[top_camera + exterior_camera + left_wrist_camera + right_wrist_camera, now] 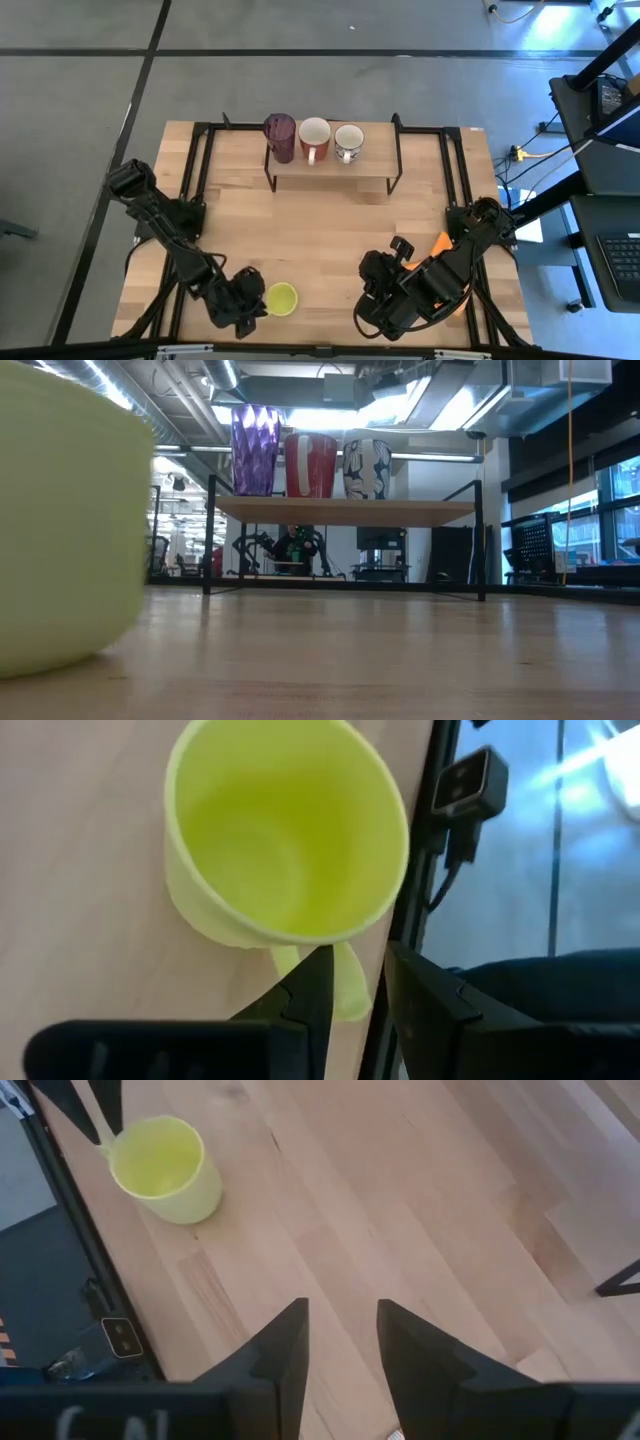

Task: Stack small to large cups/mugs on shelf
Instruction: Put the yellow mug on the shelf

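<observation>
Yellow-green mug [285, 840] on worktop [330, 235] near front edge, its handle between left gripper [352, 982] jaws, narrowly parted. Right gripper [340, 1342] jaws slightly apart, empty. Three cups on shelf [330, 165].

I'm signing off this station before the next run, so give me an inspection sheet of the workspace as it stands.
Surface: light-wood table, bare in the middle.
Job's things: purple tumbler, reddish-brown mug and patterned mug stand in a row on the shelf; yellow-green mug sits upright on the table near the front edge.
Clutter: orange cloth by the right arm.
Grippers: left claw is astride the yellow-green mug's handle, with a gap showing beside it; right claw is open and empty over bare wood.
Cables: some run on the floor at the right.
Surroundings: desks at the right; a room with more rigs beyond.
</observation>
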Robot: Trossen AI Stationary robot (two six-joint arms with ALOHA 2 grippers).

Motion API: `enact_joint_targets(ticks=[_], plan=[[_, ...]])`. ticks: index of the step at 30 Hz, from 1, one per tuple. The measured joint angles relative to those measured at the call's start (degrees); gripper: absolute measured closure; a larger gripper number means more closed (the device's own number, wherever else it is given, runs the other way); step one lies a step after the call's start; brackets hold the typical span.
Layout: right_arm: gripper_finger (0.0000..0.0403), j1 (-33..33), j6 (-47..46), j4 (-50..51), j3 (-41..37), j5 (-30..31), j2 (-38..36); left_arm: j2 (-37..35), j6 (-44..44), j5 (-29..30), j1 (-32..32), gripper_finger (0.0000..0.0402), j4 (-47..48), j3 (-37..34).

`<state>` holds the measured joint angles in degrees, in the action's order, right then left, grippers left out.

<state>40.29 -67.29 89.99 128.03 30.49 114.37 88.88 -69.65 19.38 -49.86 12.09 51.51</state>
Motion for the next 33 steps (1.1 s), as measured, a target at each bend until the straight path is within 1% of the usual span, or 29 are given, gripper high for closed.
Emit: enact_joint_targets(ticks=[4, 7, 10, 12, 16, 21, 25, 28, 33], plan=[[0.0281, 0.00, -0.17, 0.01, 0.00, -0.01, 0.00, -0.01, 2.84, -0.47, 2.03, 0.0313, -2.40, 0.00], [0.0281, 0.00, -0.18, 0.01, 0.00, -0.04, 0.00, -0.02, 5.44, -2.12, 3.42, 0.0313, -4.16, 0.00], [0.0281, 0.01, -0.19, 0.03, 0.00, -0.04, 0.00, -0.06, 7.98, -4.97, 4.57, 0.0313, -5.58, 0.02], [0.0281, 0.00, -0.20, 0.03, 0.00, -0.04, 0.00, -0.07, 8.89, -7.22, 5.13, 0.0313, -5.06, 0.02], [0.0281, 0.00, -0.20, 0.03, 0.00, -0.06, 0.00, -0.07, 9.55, -8.59, 5.09, 0.0313, -1.47, 0.02], [0.0281, 0.00, -0.21, 0.03, 0.00, -0.06, 0.00, -0.07, 9.90, -7.91, 4.11, 0.0313, 3.31, 0.02], [0.0281, 0.00, -0.22, 0.03, 0.00, -0.06, 0.00, -0.07, 10.30, -3.64, 3.94, 0.0313, 5.37, 0.02], [0.0281, 0.00, -0.22, 0.03, 0.00, -0.06, 0.00, -0.09, 10.66, -1.71, 5.24, 0.0313, 5.28, 0.02], [0.0281, 0.00, -0.24, 0.03, 0.00, -0.06, 0.00, -0.09, 14.32, -2.39, 8.51, 0.0313, 4.95, 0.02]])
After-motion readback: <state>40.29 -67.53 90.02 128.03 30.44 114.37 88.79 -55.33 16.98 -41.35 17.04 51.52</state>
